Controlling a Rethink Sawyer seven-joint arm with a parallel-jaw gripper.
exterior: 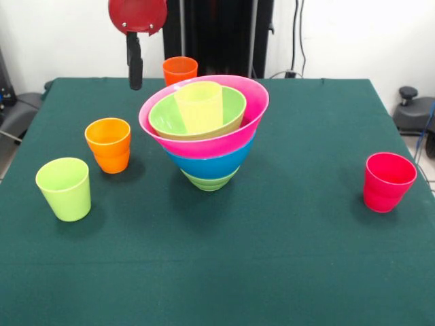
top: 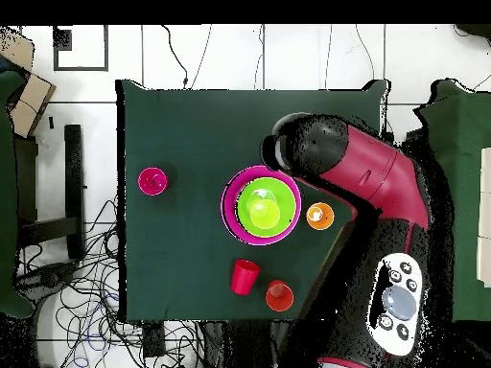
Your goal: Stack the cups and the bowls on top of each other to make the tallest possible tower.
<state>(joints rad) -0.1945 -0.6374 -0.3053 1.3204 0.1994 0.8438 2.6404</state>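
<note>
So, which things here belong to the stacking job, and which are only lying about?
Job:
tower
lime cup
left orange cup
far orange cup
red cup
gripper

Lying about:
floor cables
wall cable

Soft, even indoor light falls from above onto the green table (exterior: 285, 272), bright enough that colours read cleanly, with no hard glare on the cloth. The tower (exterior: 207, 132) throws only a faint, diffuse shadow just around its foot, and the lime green cup (exterior: 64, 188), the nearer orange cup (exterior: 109, 145) and the red cup (exterior: 387, 181), set well out to either side of the tower, each show the same weak smudge at their bases. Around the tower the front view stays sharp, and a pale sheen lies on the pink bowl (exterior: 217, 139) along its rim.
</note>
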